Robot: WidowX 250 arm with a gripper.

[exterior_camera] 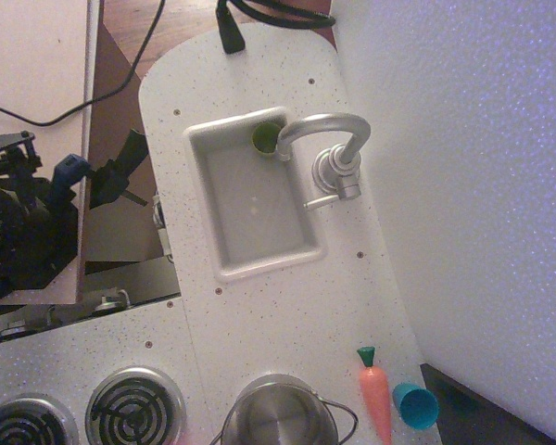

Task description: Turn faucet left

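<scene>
From my overhead view, the faucet (pixel 334 153) stands on the counter (pixel 287 306) beside the sink (pixel 255 199), its spout arching over a green object (pixel 264 137) in the basin corner. My gripper (pixel 120 171) sits well apart at left; I cannot tell its fingers' spread. 1 pot (pixel 278 417), 1 carrot (pixel 374 394) and 1 cup (pixel 415 405) lie clear of my approach.

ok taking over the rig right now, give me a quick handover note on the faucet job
Gripper: at the left edge, off the counter; jaw state cannot be told.
Faucet: beside the sink, spout arched over the sink's far corner above a green object; small lever sticks out near the base.
Done: nothing visible, the arm is nowhere near the faucet.
Left: reach the faucet and turn it left.
Nearby: steel pot, toy carrot, blue cup at the near edge.
</scene>
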